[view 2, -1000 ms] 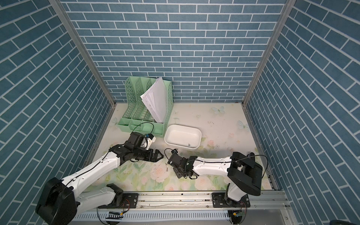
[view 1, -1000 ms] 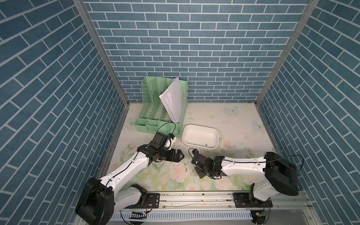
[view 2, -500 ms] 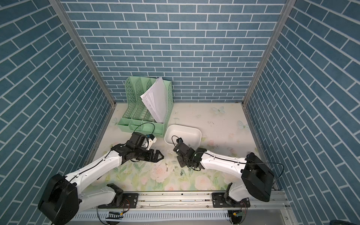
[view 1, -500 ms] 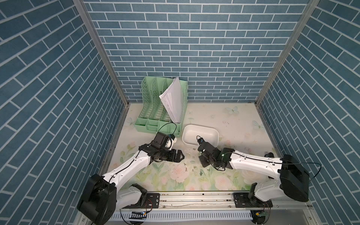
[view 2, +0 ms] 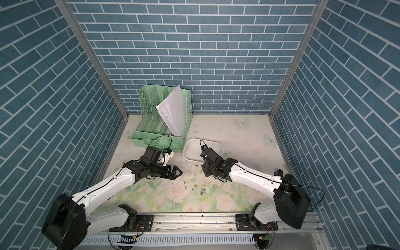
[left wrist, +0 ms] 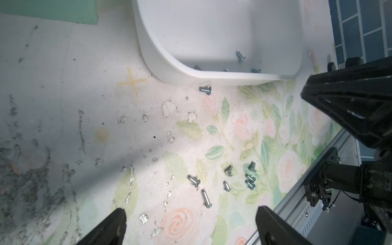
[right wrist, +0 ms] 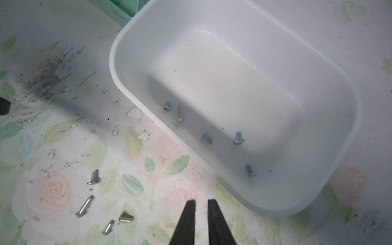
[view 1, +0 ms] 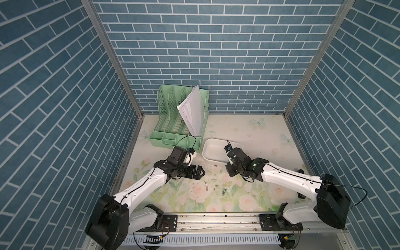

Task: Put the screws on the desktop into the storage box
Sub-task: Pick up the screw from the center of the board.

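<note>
Loose screws [left wrist: 228, 180] near, storage box [right wrist: 131, 70] beyond
The screws cluster on the desktop [view 1: 249, 129] between the arms. The left gripper [left wrist: 189, 210] has its fingers spread wide. The right gripper [right wrist: 200, 201] has its fingers a slit apart, empty, beside the box's near wall. Only the right wrist view shows five screws inside. Bare desktop lies beyond.

Both top views are looking steeply down from high above the rail [view 1: 216, 225], facing the back wall [view 1: 205, 54] and taking in the whole desktop [view 1: 249, 129]. The wrist cameras are hovering close over it, the right one perhaps slightly nearer, both sharing the box [left wrist: 161, 61] [right wrist: 118, 70] and the loose screws [left wrist: 228, 184] [right wrist: 84, 206] beside it, from opposite sides.
</note>
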`<move>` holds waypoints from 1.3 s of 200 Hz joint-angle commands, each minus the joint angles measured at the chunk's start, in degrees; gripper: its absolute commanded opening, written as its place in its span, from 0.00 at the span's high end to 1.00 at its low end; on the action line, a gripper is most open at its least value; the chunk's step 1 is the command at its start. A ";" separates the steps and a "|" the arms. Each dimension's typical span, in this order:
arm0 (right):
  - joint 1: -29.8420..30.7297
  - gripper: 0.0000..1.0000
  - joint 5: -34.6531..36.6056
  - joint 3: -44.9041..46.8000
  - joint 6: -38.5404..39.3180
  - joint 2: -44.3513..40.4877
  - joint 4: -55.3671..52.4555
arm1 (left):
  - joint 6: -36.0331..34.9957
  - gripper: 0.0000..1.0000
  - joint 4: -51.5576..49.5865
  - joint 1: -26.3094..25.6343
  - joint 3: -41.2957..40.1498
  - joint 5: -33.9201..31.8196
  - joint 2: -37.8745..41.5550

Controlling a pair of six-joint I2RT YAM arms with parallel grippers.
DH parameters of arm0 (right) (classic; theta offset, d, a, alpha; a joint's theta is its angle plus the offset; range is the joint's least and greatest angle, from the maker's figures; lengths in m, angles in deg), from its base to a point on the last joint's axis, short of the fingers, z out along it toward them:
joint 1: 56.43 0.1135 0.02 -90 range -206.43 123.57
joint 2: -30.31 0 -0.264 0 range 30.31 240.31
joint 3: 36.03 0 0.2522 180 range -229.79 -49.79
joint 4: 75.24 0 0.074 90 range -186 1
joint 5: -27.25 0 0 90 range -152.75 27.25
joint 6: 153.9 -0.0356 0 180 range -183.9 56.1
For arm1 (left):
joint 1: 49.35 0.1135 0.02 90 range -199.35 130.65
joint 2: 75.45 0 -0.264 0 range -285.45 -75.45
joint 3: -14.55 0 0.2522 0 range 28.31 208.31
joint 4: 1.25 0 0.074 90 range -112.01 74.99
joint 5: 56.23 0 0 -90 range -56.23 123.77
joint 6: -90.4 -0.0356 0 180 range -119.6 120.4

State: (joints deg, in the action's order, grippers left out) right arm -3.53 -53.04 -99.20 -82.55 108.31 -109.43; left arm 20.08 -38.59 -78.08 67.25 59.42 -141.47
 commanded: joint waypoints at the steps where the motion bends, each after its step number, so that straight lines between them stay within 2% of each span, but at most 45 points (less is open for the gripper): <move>1: -0.19 0.79 -2.32 2.47 3.52 -2.87 0.26 | 0.08 0.00 1.38 0.30 -0.88 -2.03 3.17; 28: -0.18 0.73 -4.57 4.05 4.11 -3.47 0.19 | 0.46 0.00 1.25 0.21 -1.15 -3.55 3.78; 65: 0.42 0.70 -10.50 6.12 4.09 -3.48 2.47 | 0.01 0.00 2.03 0.11 -1.32 -0.94 1.91; 112: 1.85 0.68 -10.05 6.37 4.05 -3.51 -0.51 | 0.09 0.00 2.11 -0.15 -1.10 -1.00 4.83; 200: 8.06 0.66 -4.05 1.11 -7.36 2.15 -2.95 | -1.98 0.00 0.96 1.07 0.01 2.88 1.39; 260: 9.58 0.64 0.94 5.33 -13.35 -3.10 -6.48 | -0.50 0.00 1.27 1.05 -0.09 1.13 3.71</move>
State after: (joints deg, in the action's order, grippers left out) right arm 5.61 -55.42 -96.09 -91.25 109.20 -111.79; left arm 19.36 -37.17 -77.38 66.79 61.06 -139.61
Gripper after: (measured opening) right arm 0.353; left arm 0.999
